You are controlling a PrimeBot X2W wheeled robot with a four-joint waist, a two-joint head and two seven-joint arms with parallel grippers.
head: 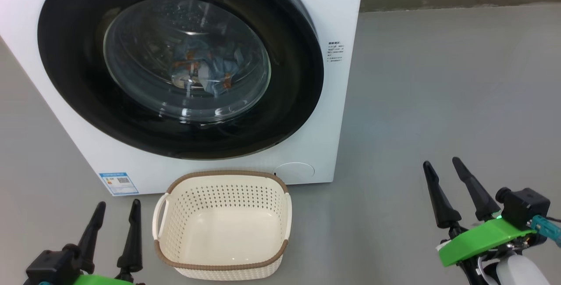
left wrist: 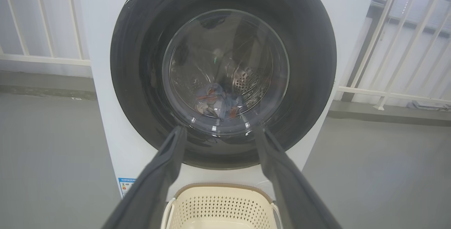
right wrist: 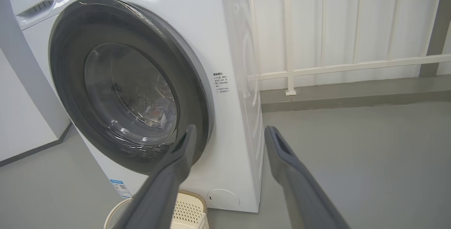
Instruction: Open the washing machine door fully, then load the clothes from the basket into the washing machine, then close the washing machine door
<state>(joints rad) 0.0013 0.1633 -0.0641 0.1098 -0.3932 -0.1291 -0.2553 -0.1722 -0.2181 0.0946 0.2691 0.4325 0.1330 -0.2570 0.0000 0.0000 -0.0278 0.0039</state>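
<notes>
Status: door shut, basket empty, latch unverified

Left claw [head: 119, 202] sits just left of the basket [head: 225, 173], fingers spread, holding nothing. Right claw [head: 441, 161] is well to the basket's right, likewise spread and empty. Basket stands mouth up, long axis side to side along the washing machine [head: 342, 13] front. Beyond the basket, the washing machine door [head: 79, 79] lies flush, glass facing the robot; it is round, so no long axis. Clothes [head: 206, 68] lie behind the glass. Risk: I cannot tell whether the latch caught, and an unlatched door could swing out over the basket.
</notes>
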